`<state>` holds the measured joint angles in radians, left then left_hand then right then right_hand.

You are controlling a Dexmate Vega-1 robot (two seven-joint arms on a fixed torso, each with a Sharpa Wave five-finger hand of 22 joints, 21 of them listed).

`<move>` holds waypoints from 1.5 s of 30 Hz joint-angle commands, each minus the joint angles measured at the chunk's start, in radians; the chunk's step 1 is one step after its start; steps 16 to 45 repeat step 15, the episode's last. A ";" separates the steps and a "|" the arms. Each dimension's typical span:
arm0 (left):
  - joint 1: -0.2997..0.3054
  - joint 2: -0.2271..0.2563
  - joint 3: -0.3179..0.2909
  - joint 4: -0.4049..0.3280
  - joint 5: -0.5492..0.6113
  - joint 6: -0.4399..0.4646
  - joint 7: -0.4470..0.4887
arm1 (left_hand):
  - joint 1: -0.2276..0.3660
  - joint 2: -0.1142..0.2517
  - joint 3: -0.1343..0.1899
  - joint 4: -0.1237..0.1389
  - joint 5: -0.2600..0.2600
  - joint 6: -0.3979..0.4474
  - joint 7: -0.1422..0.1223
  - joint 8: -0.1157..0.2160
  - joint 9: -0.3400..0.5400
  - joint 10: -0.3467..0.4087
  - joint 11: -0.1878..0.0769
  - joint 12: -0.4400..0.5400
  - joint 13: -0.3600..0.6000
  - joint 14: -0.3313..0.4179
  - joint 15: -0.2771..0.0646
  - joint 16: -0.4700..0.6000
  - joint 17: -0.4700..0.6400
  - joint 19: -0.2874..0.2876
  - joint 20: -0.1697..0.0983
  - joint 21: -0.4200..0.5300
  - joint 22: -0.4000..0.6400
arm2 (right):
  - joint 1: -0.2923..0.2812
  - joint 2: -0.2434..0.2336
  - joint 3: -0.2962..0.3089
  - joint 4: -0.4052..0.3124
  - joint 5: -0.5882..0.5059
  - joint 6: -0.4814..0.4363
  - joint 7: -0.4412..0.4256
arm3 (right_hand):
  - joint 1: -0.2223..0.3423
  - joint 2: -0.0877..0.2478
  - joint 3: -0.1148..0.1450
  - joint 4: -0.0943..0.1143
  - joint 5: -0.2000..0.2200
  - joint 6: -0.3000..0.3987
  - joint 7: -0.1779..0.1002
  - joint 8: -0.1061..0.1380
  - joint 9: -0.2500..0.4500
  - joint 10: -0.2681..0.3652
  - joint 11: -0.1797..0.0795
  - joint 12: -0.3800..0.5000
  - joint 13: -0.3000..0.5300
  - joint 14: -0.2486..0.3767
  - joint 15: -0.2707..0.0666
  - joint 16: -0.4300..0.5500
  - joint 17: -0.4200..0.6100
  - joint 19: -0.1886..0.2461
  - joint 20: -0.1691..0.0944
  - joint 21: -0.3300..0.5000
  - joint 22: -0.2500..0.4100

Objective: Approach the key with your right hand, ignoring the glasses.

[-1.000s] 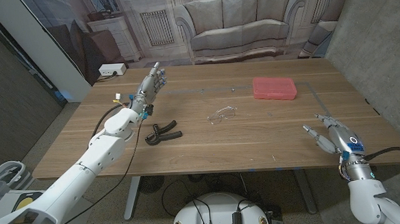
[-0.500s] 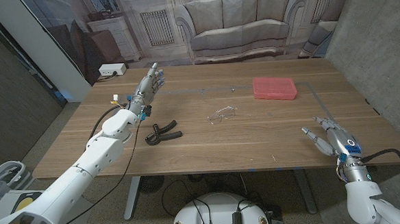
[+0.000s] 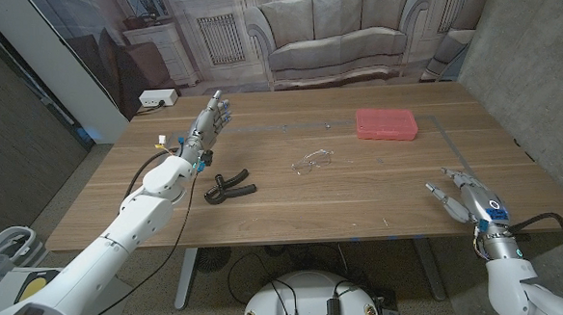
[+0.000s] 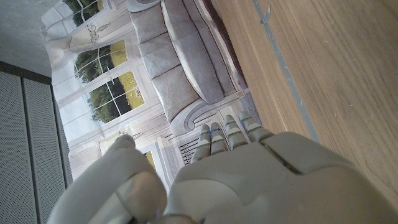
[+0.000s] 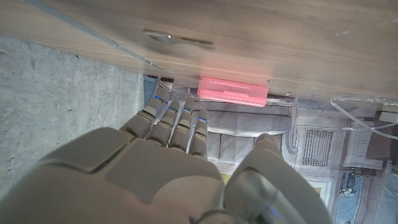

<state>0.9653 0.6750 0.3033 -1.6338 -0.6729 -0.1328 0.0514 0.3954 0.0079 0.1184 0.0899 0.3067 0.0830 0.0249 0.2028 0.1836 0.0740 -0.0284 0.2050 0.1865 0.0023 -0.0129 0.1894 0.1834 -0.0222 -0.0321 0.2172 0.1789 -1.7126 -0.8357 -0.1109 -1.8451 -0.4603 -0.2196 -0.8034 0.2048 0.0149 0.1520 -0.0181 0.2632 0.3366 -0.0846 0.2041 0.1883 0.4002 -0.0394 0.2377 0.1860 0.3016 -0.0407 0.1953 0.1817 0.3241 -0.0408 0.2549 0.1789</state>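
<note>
Key (image 5: 177, 39): small, flat, dull metal. I see it in the right wrist view on bare wood near the table's right edge, ahead of my right hand and apart from it.
Right hand (image 3: 465, 197): grey shell, fingers spread, grasping nothing, at the near right of the table (image 3: 380, 196).
Clamp (image 3: 227, 187): black, forked, lying flat.
Glasses (image 3: 313, 161): clear, thin frame, mid-table.
Left hand (image 3: 210, 120): raised, fingers straight and apart, empty.
Box (image 3: 387, 124): pink plastic, flat, rectangular, lid closed; contents I cannot tell.
</note>
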 commanded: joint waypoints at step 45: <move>0.031 0.004 -0.012 -0.018 -0.008 -0.001 0.012 | 0.004 0.009 -0.009 0.000 -0.002 0.007 0.000 -0.003 0.006 0.004 -0.009 -0.004 0.003 -0.002 -0.002 0.000 0.002 -0.001 -0.023 -0.004 0.006 | 0.040 -0.038 -0.053 0.018 0.054 0.005 -0.023 | 0.004 0.001 0.001 -0.007 0.011 0.013 0.002 0.006 0.003 0.008 -0.004 0.005 0.003 0.010 -0.025 -0.001 0.001 0.016 -0.026 -0.004 0.003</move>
